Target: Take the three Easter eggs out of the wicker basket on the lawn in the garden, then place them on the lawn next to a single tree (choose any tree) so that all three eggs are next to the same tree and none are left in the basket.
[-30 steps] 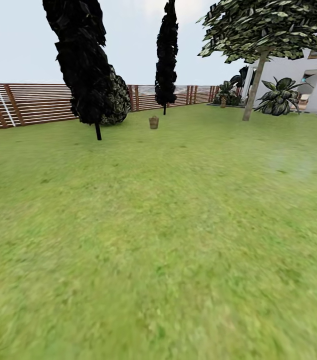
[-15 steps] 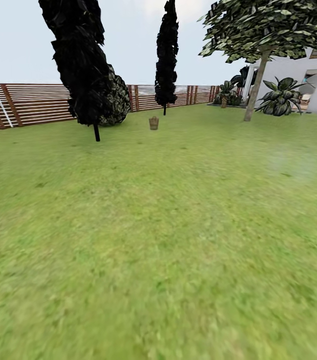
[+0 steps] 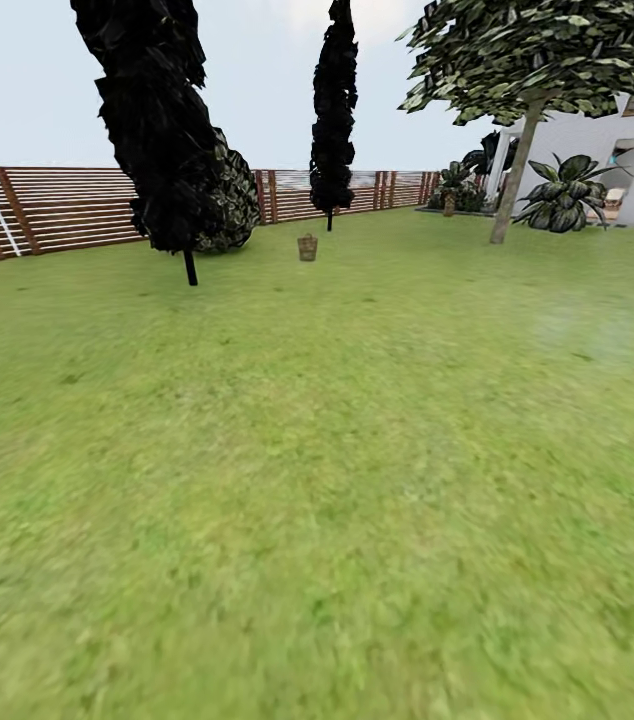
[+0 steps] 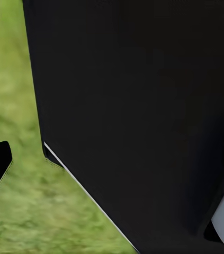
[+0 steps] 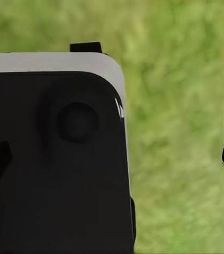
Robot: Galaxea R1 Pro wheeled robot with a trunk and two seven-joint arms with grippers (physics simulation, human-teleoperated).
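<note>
Wicker basket (image 3: 307,246) sits small and far off, upper centre of the head view, upright on the lawn (image 3: 337,480). Eggs too small to make out. Just behind it, a dark narrow columnar tree (image 3: 333,110); a second, bigger dark columnar tree (image 3: 157,130) upper left, with a round dark bush (image 3: 225,200) behind that. Tree (image 3: 510,180) with pale trunk and leafy crown upper right, well apart from the basket. Brown slatted fence (image 3: 47,210) runs along the back; white house (image 3: 627,160) at right edge, broad-leaf plant (image 3: 560,195) in front. Wrist views: dark robot body over blurred grass; left and right claw state cannot tell.
</note>
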